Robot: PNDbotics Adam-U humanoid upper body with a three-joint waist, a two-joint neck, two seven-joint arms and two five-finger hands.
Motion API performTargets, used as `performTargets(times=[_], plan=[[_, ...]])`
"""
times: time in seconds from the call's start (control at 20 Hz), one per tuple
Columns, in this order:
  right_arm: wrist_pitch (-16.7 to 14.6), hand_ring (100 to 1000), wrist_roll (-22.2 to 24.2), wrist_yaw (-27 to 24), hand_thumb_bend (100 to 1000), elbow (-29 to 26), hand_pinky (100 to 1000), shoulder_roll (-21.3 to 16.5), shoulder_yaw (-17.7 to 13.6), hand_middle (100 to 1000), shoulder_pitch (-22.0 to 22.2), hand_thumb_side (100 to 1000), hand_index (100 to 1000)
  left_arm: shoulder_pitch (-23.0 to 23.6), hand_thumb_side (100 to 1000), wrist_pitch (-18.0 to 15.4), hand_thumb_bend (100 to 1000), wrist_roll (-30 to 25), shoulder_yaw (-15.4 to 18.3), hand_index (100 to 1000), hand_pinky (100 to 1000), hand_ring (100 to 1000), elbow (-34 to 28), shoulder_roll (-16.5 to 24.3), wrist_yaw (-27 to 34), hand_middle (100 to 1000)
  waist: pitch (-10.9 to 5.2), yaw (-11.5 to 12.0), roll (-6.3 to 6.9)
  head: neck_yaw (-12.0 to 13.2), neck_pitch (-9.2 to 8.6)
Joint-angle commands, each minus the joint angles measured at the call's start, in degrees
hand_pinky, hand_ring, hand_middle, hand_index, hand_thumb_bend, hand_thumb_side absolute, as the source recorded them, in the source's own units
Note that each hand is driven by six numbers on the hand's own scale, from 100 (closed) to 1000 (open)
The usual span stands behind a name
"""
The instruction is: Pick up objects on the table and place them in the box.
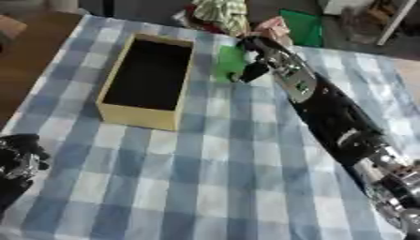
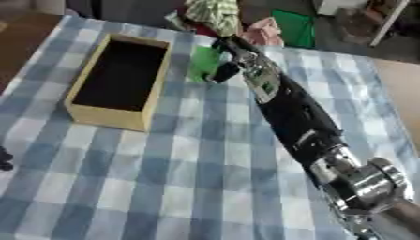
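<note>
At the near left edge, the left hand (image 1: pixel 18 157) sat low over the blue-and-white checked tablecloth (image 1: pixel 205 178), dark and partly cut off by the frame; whether its fingers were curled or straight could not be told. The near and middle cloth between it and the rest carried nothing else that showed.

From the lower right corner the right arm (image 2: pixel 299 117) ran diagonally up and leftward across the table, silver at the joint nearest the camera, black along the forearm, with a panel of lighter parts toward the wrist. It lay well apart from the box.

Further back on the left stood the box (image 1: pixel 135 119), an open yellow-walled rectangle with a dark inside, its long side running away from the camera. Nothing could be made out within it.

Just right of the box's far end lay a green object (image 1: pixel 230 63) on the cloth. The right hand (image 1: pixel 256 58) was stretched out over the green object's right edge, a dark finger or thumb bent down toward it. Whether the hand had hold of it could not be told.

Beyond the table's far edge sat a striped cloth heap (image 2: pixel 212 13), a pink item (image 2: pixel 264 31) and a green sheet (image 2: pixel 295 27).
</note>
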Motion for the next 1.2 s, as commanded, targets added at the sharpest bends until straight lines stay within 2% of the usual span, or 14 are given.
performTargets(times=[0.05, 0.35, 0.85, 1.2], plan=[[-0.3, 899, -1.9, -0.5, 389, -0.4, 828, -0.6, -0.3, 463, -0.9, 100, 645, -0.6, 247, -0.1, 100, -0.1, 0.1, 658, 537, 561, -0.8, 0.7, 0.1, 499, -1.00, -0.1, 0.62, -0.2, -0.30], [-1.3, 883, -4.4, -0.5, 351, -3.9, 824, -0.5, 0.9, 413, -1.1, 100, 558, -0.4, 247, -0.1, 100, 0.0, 0.1, 658, 538, 561, -0.8, 0.6, 0.1, 498, -1.33, -0.3, 0.70, -0.4, -0.16], [-3.5, 878, -0.5, -0.9, 337, -18.3, 828, 0.3, 5.6, 406, -2.4, 100, 550, -0.2, 247, -0.1, 100, -0.1, 0.1, 657, 538, 561, -0.7, 0.6, 0.1, 498, -1.90, -0.2, 0.88, -0.9, 0.39], [-3.1, 880, 0.8, -1.4, 343, -21.1, 836, 0.8, 6.5, 417, -2.7, 100, 559, -0.2, 247, -0.1, 100, -0.3, -0.2, 657, 538, 560, -0.7, 0.5, 0.2, 497, -2.00, 0.2, 0.96, -1.5, 0.59]])
